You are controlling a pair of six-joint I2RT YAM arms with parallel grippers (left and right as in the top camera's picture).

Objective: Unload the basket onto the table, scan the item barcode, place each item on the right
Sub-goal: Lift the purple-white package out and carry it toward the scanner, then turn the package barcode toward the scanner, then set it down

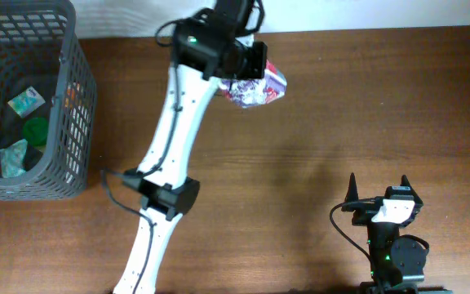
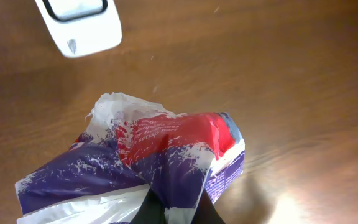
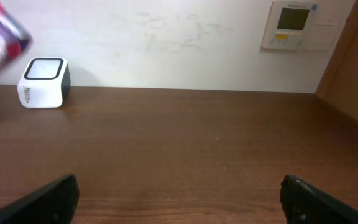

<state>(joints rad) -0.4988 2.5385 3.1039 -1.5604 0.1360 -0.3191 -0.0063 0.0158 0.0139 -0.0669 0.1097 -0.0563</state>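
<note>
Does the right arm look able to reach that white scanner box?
Probably yes, though it looks far. The right claw is open, with bare table between it and the scanner. The bag in the left claw hangs close by.

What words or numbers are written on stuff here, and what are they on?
Nothing here is sharp enough to quote.
On the small white cube scanner: dark lettering down its side, too small to read.
On the crinkly red, purple and white plastic bag: fine white print, too blurred.
On the beige wall panel: a screen and markings, too small.
</note>
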